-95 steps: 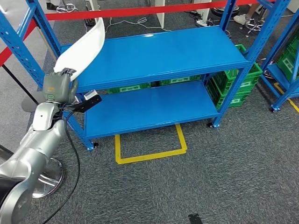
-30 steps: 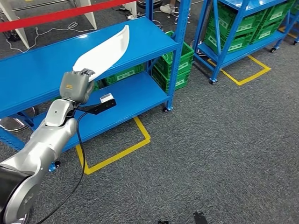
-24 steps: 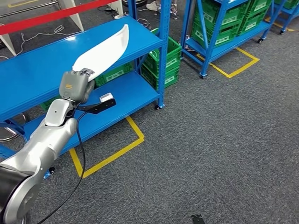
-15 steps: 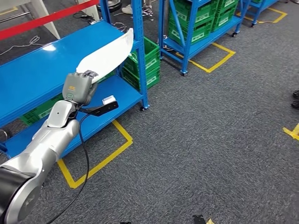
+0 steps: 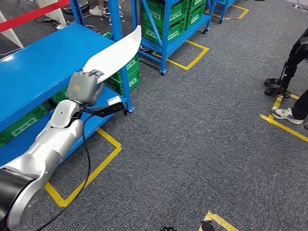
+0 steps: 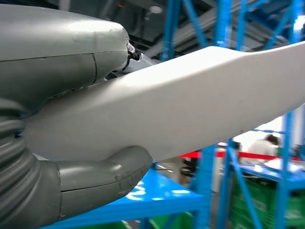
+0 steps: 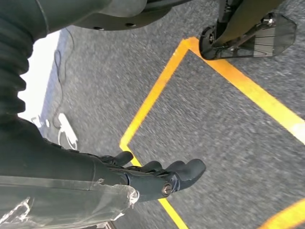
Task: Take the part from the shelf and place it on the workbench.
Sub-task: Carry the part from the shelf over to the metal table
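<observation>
Left hand (image 5: 83,87) gripping long white curved plastic part (image 5: 115,54) at one end, long axis pointing toward one o'clock, above blue metal shelf (image 5: 40,67). Right hand (image 7: 158,174) hanging empty, fingers extended over grey carpet (image 5: 203,144).

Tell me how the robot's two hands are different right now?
The left hand grips the long white part, while the right hand holds nothing. The left hand's fingers wrap around the part; the right hand's fingers lie stretched out and loose. The left hand is raised beside the blue shelf, and the right hand hangs over the grey carpet with yellow tape. Both hands are grey with dark fingers.
</observation>
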Robot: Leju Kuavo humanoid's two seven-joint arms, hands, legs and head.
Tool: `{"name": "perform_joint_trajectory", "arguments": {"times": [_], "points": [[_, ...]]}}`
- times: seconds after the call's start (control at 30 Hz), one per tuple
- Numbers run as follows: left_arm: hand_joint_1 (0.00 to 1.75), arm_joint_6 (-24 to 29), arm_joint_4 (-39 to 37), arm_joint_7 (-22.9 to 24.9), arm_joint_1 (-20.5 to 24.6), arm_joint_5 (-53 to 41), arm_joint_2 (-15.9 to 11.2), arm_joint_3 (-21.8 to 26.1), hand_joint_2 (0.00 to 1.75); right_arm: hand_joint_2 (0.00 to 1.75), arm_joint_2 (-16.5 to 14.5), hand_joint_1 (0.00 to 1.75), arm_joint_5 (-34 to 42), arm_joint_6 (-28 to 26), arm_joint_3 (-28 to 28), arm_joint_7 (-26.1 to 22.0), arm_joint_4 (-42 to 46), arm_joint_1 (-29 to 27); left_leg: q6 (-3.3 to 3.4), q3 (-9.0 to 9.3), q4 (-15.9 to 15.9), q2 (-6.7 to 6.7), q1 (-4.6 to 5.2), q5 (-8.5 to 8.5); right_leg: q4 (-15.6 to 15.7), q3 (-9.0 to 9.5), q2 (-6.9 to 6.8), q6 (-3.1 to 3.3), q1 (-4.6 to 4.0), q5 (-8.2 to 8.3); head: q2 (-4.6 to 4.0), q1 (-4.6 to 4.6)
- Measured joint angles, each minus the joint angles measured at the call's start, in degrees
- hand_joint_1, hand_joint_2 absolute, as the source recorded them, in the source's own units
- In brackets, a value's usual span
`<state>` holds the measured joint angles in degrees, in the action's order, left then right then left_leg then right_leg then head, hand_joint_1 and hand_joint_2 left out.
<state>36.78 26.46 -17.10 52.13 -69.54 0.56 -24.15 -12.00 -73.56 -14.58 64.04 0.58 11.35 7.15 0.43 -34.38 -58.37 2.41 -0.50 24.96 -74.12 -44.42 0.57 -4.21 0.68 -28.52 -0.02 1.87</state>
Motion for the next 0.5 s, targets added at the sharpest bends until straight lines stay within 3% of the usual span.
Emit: {"name": "perform_joint_trajectory", "arguments": {"times": [0.03, 0.1, 0.17, 0.23, 0.27, 0.33, 0.4, 0.43, 0.5], "points": [[1.75, -0.09, 0.02, -0.28, 0.05, 0.24, 0.03, -0.02, 1.75, 1.75, -0.01, 0.00, -0.03, 0.01, 0.01, 0.01, 0.01, -0.05, 0.03, 0.05, -0.01, 0.75, 0.14, 0.06, 2.81, 1.73, -0.56, 0.33, -0.24, 1.54, 0.00, 0.00], [1.75, -0.20, 0.13, -0.87, 0.35, 0.61, 0.05, -0.05, 1.75, 1.75, -0.02, 0.00, -0.14, 0.03, 0.02, 0.02, 0.02, -0.06, -0.13, 0.10, -0.12, 2.03, 0.57, 0.24, 10.27, 5.90, -3.51, 1.13, -1.04, 4.12, 0.00, 0.03], [1.75, -0.27, 0.25, -1.31, 0.77, 0.70, 0.02, -0.10, 1.75, 1.75, -0.08, 0.00, -0.27, 0.12, 0.02, 0.02, 0.01, 0.08, -0.47, 0.09, -0.16, 3.27, 1.11, 0.33, 14.03, 7.71, -5.40, 1.95, -1.62, 4.79, 0.00, -0.05], [1.75, -0.38, 0.30, -1.53, 1.00, 0.68, 0.11, -0.27, 1.75, 1.75, -0.18, 0.00, -0.36, 0.20, 0.01, -0.03, 0.00, 0.06, -0.81, 0.14, -0.02, 4.69, 1.36, 0.37, 14.34, 7.54, -4.11, 2.61, -1.61, 5.03, 0.00, -0.14], [1.75, -0.47, 0.34, -1.59, 1.06, 0.66, 0.19, -0.40, 1.75, 1.75, -0.26, 0.00, -0.39, 0.21, 0.01, -0.07, -0.01, -0.01, -1.06, 0.10, -0.23, 4.48, 1.28, 0.72, 14.48, 7.44, -3.29, 2.87, -1.48, 5.22, 0.00, -0.13], [1.75, -0.82, 0.42, -1.69, 1.31, 0.62, 0.31, -0.73, 1.75, 1.75, -0.32, 0.00, -0.43, 0.22, 0.02, -0.14, 0.01, 0.06, -1.65, -1.09, -3.13, 1.85, 1.00, 2.88, 14.80, 7.41, -1.79, 3.48, -1.08, 5.66, 0.00, -0.32], [1.75, -1.68, 0.44, -1.87, 1.54, 0.61, 0.31, -1.05, 1.75, 1.75, -0.36, 0.00, -0.41, 0.26, 0.02, -0.14, 0.02, 0.25, -2.01, -4.17, -9.98, -1.17, 0.78, 6.33, 14.90, 7.31, -0.31, 3.85, -0.85, 5.92, 0.00, -0.55], [1.75, -2.33, 0.43, -2.02, 1.52, 0.65, 0.31, -1.20, 1.75, 1.75, -0.38, 0.00, -0.36, 0.30, 0.02, -0.15, 0.02, 0.29, -2.09, -5.77, -13.25, -1.73, 0.73, 7.43, 14.91, 7.28, 0.57, 3.91, -0.77, 5.99, 0.00, -0.57], [1.75, -3.50, 0.42, -2.37, 1.37, 0.90, 0.30, -1.39, 1.75, 1.75, -0.41, 0.00, -0.25, 0.38, 0.02, -0.17, 0.02, 0.29, -2.18, -7.11, -15.48, -2.13, 0.62, 6.86, 14.88, 7.26, 2.41, 3.83, -0.58, 6.11, 0.00, -0.61]]}}
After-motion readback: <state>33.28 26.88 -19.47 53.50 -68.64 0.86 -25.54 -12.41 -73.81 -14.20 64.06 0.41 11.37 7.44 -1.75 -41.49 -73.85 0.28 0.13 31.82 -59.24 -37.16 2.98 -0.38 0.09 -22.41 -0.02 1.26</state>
